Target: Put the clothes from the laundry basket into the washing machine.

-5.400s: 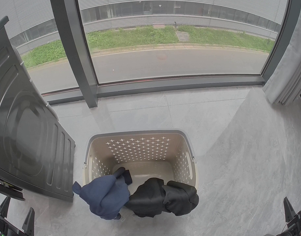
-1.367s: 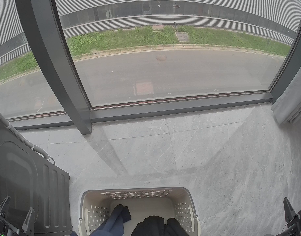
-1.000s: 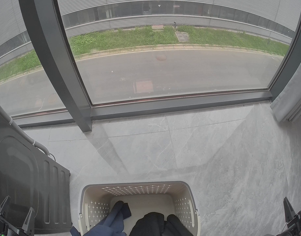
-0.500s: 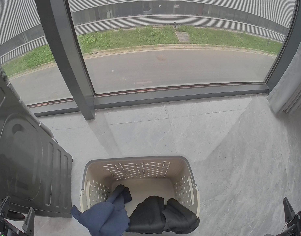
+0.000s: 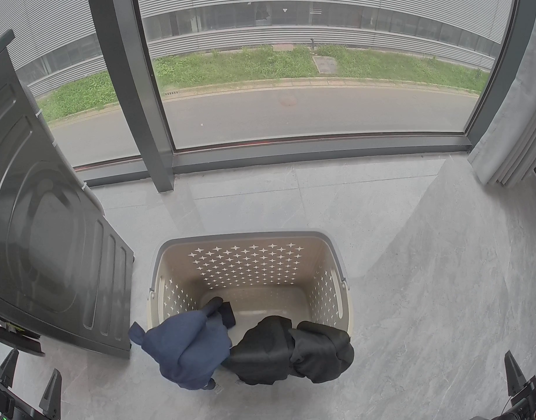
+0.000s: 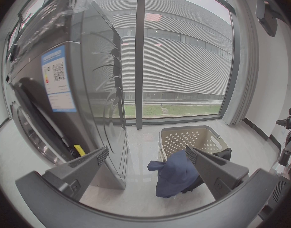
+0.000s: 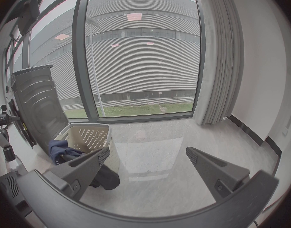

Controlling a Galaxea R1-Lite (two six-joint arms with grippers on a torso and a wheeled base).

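Laundry basket [image 5: 244, 236] beside washing machine [image 5: 46, 246]; blue garment [image 5: 186, 345], black garment [image 5: 291, 351] draped over near rim. Left gripper [image 6: 146, 149], right gripper [image 7: 146, 149] spread, empty.

The laundry basket [image 5: 244, 263] is cream with a grey rim, its walls pierced by a regular pattern of small star-shaped holes. Of the clothes, one garment [image 5: 186, 345] is navy blue and the other garment [image 5: 291, 351] black (each plain, one colour throughout). The washing machine [image 5: 46, 252] is glossy dark grey with a blue and white label [image 6: 58, 79], the floor [image 5: 431, 275] is pale grey tile veined like marble, and the curtain [image 5: 519, 129] is light grey.
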